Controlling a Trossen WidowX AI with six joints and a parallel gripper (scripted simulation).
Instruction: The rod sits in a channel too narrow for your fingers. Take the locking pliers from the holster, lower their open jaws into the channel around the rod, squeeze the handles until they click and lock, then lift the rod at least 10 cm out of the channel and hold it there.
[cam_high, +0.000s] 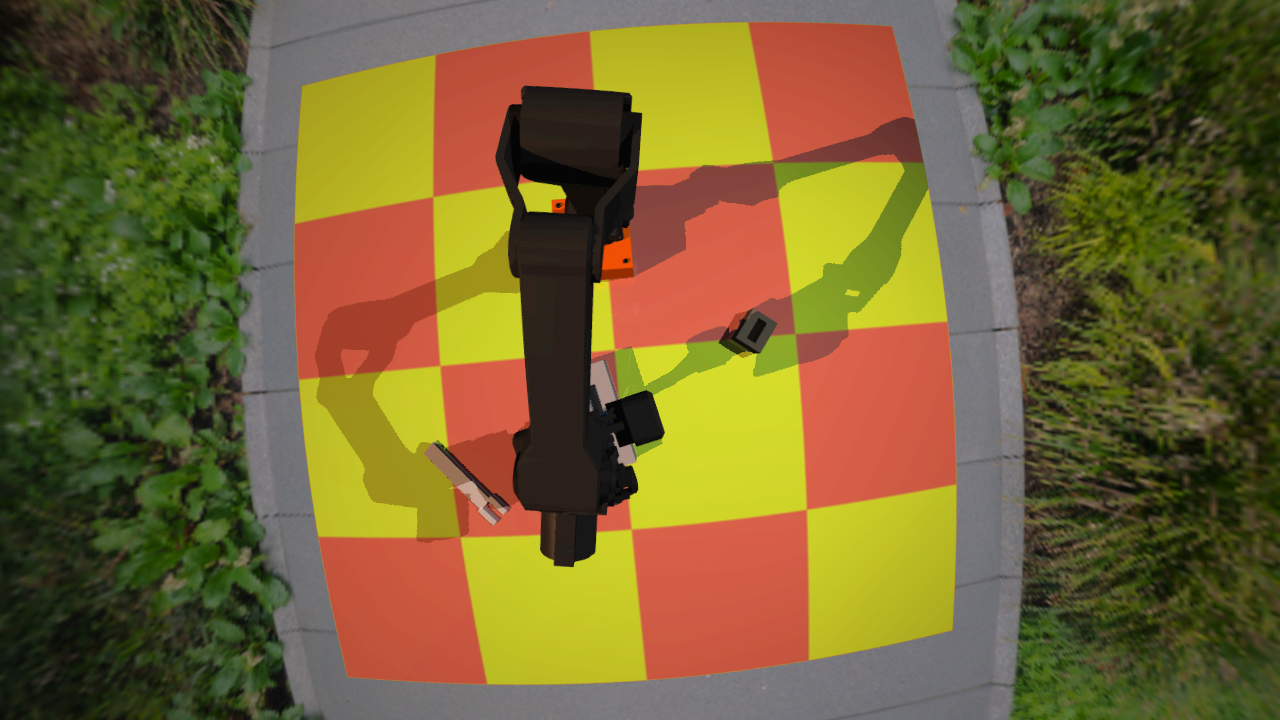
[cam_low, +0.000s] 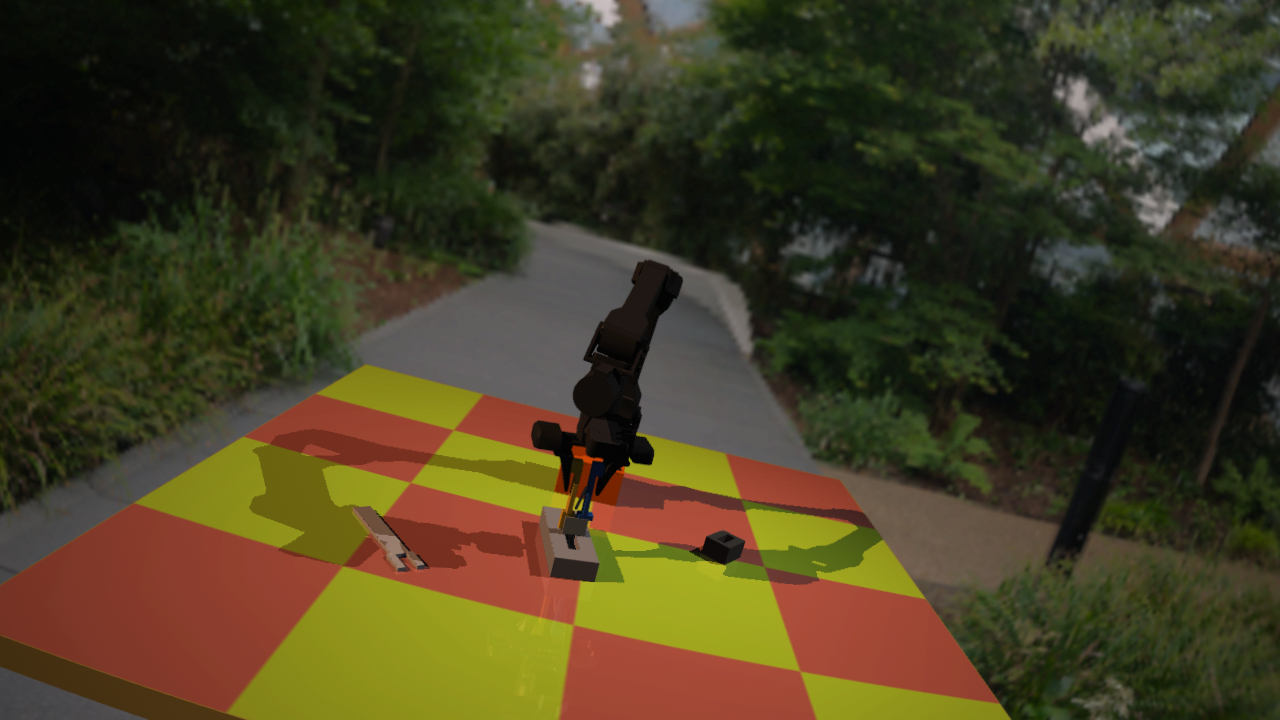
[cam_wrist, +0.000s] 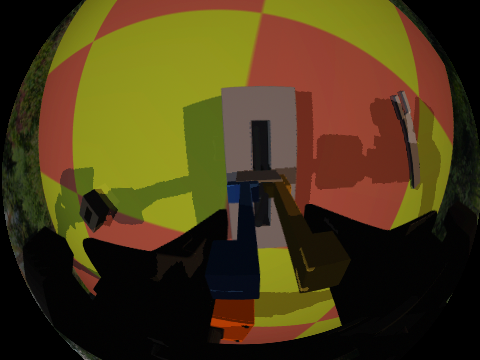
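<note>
The black hand grips blue-and-yellow metal locking pliers directly above a grey rectangular block, its squeeze apparently running across the slot's long axis; the rod, presumably inside, is hidden.

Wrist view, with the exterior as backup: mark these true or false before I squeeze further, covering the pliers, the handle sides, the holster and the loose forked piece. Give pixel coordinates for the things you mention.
1. The black gripper (cam_low: 586, 488) (cam_wrist: 267, 214) is around the blue-and-amber-handled pliers (cam_low: 575, 526) (cam_wrist: 260, 175). True.
2. The pliers stand in the hollow black holster (cam_high: 735, 335) (cam_low: 723, 553) (cam_wrist: 102, 212). False: they are at the grey slotted block (cam_high: 603, 380) (cam_low: 572, 565) (cam_wrist: 257, 102).
3. The pale forked piece (cam_high: 456, 474) (cam_low: 380, 534) (cam_wrist: 411, 135) lies apart from the block. True.
4. In the wrist view, the amber handle is on the holster's side. False: the blue one is.
</note>
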